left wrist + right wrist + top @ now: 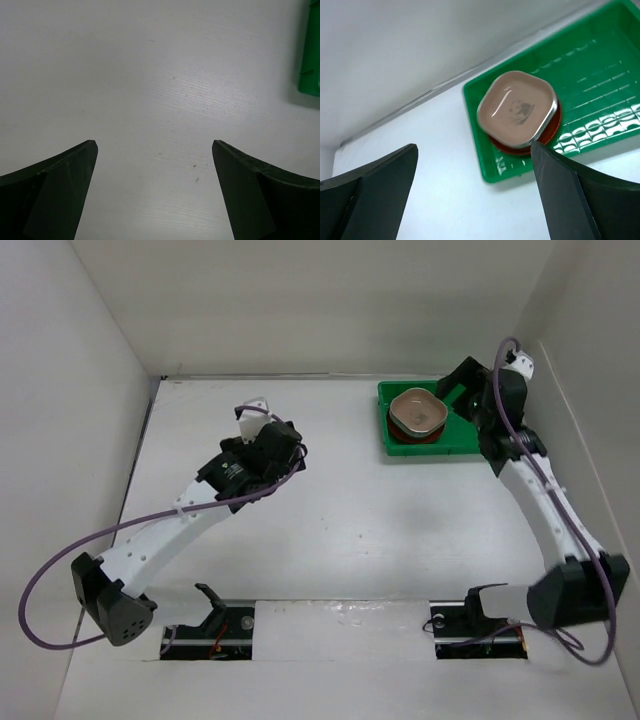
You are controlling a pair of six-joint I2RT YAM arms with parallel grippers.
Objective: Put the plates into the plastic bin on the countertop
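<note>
The green plastic bin [432, 451] stands at the back right of the white countertop [340, 510]. In it is a stack of plates with the tan-brown plate [417, 412] on top and a red plate [412, 437] showing under it; any other plates are hidden. The right wrist view shows the bin [600, 75], the tan-brown plate [517, 110] and the red rim [556, 119]. My right gripper [455, 388] [475, 147] is open and empty, above the bin's right part. My left gripper [290, 443] [155, 145] is open and empty over bare countertop, left of the bin [311, 60].
White walls enclose the countertop on the left, back and right. The bin sits close to the back wall and the right wall. Both arm bases [210, 620] are at the near edge.
</note>
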